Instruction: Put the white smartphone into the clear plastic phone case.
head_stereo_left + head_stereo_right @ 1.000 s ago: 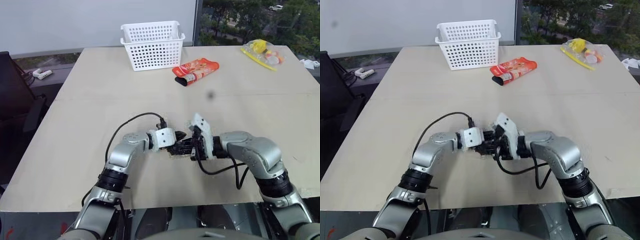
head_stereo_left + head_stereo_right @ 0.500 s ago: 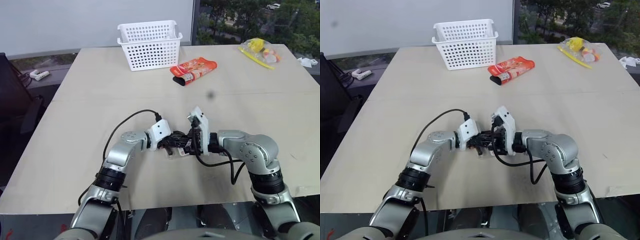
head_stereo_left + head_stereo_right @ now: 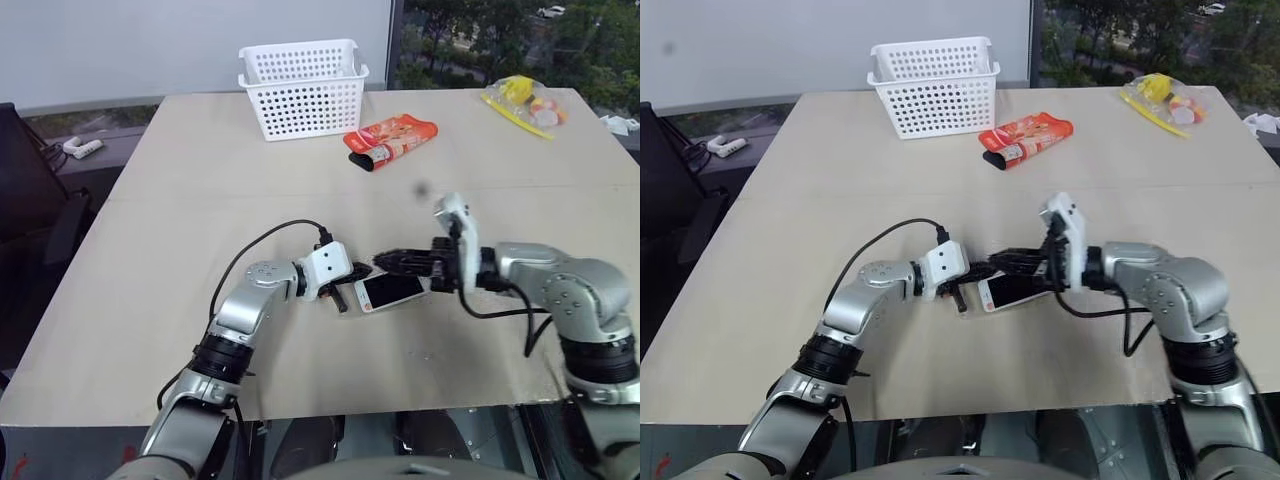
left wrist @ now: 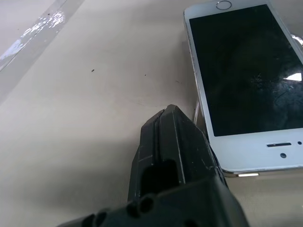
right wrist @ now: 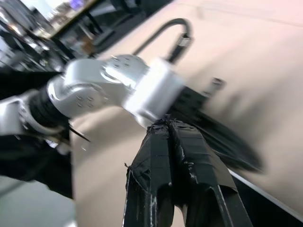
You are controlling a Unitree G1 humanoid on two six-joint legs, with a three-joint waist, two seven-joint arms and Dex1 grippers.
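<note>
Near the front edge of the table, about midway along it, the white smartphone lies flat with its black screen up and its length running roughly across the table; the left wrist view shows a thin clear rim along the phone's edge, which may be the clear plastic phone case, though whether the phone sits fully in it cannot be told; the left gripper rests low at the phone's left end, its two black fingers pressed together with nothing between them, the tips right at the phone's corner; the right gripper hangs just above the phone's far side, pointing toward the left arm, its fingers likewise pressed together and holding nothing; a black cable loops from the left wrist over the table top; toward the back edge, left of centre, stands a white perforated basket; just to its right and a little nearer lies a red snack pouch; close to the back right corner sits a clear bag of yellow items; these three are well apart from the phone and both grippers.
</note>
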